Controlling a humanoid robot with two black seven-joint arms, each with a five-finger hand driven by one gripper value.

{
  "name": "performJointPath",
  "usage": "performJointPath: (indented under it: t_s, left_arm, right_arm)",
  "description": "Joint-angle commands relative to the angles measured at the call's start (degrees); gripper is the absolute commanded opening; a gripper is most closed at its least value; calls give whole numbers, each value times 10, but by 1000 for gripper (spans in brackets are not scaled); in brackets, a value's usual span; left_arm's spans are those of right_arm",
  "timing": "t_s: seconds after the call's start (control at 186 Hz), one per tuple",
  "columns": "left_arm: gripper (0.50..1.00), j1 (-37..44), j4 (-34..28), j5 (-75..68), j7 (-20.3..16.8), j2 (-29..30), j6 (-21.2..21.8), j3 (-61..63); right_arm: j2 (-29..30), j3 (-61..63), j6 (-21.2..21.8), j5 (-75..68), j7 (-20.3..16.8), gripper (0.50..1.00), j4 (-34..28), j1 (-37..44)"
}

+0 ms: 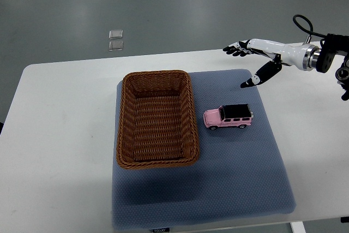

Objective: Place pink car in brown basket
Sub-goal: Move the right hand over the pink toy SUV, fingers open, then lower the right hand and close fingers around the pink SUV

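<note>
Beside brown basket (157, 119), pink car (228, 117) lies crosswise, nose toward basket; right hand (256, 58) spread, empty.

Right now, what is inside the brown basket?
Nothing: the brown basket shows only its bare woven floor. The pink car sits outside on the blue mat, beside the basket's right wall. The right hand hovers open, apart from it.

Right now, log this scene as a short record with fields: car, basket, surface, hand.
car: pink car with black roof, upright on the mat, right of the basket, untouched
basket: brown wicker basket, rectangular, nothing inside
surface: blue-grey mat on white table
right hand: open, fingers spread, above the mat's far right corner, apart from the car
left hand: not in view
</note>
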State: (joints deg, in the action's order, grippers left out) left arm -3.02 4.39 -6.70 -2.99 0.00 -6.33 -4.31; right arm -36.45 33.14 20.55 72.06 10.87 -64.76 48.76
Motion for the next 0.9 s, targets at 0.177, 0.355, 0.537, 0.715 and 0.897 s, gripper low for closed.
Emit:
performJointPath:
  t_s: [0.177,0.355,0.537,0.715,0.897]
  left_arm:
    - [1000,-1,1,0,0,0,0,1]
    - [1000,-1,0,0,0,0,0,1]
    - [1000,-1,0,-1,0,0,0,1]
    - [1000,-1,0,-1,0,0,0,1]
    - [1000,-1,1,0,0,0,0,1]
  right_arm:
    - [-12,-48,0,38,0,913,-28,13]
    - [-16,-62,0,50,0,913,-46,13]
    - [-10,-79,-2,51,0,913,-52,13]
    - [3,-89,-9,52,-1,909,-51,10]
    - [9,-113,-36,55,-2,905,-49,11]
